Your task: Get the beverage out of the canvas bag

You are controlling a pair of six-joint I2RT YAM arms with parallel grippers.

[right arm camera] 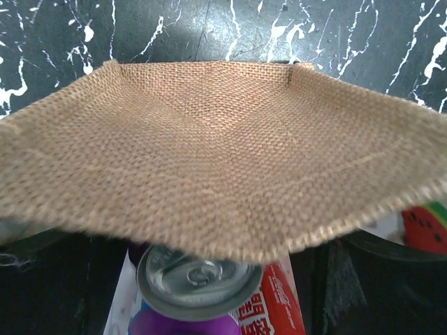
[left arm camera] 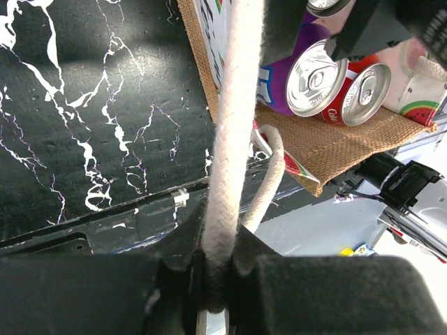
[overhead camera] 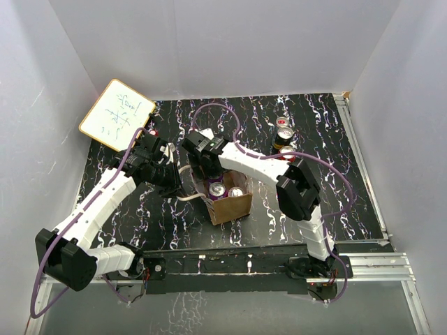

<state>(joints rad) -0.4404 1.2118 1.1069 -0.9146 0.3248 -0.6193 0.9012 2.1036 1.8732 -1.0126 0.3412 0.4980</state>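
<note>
The canvas bag (overhead camera: 234,208) stands upright towards the near edge of the desk (overhead camera: 328,125), about midway between its left and right edges. It is soft woven cloth and sags. In the right wrist view one wall droops over the mouth and half hides the drinks below.

The left gripper (left arm camera: 216,276) is clamped on one off-white rope handle (left arm camera: 234,139) and holds it taut, which probably steadies the bag. The right gripper (overhead camera: 204,167) hangs over the far side of the bag's mouth. Its fingers are spread wide.

Each drink is likely a rigid, smooth metal cylinder with some weight if full, and slippery on its sides. The sound hold is probably across the body just under the top rim, lifting straight up so the cloth does not drag.

Counted:
- In the bag, a purple can (left arm camera: 316,77) and a red can (left arm camera: 367,94) lie touching each other. The sliver of a third top may show beside them.
- At least two loose cans (overhead camera: 283,138) stand close together towards the far right corner.
- The bag has two handles, and one is gripped.
- One whiteboard (overhead camera: 116,114) leans at the far left corner.
</note>
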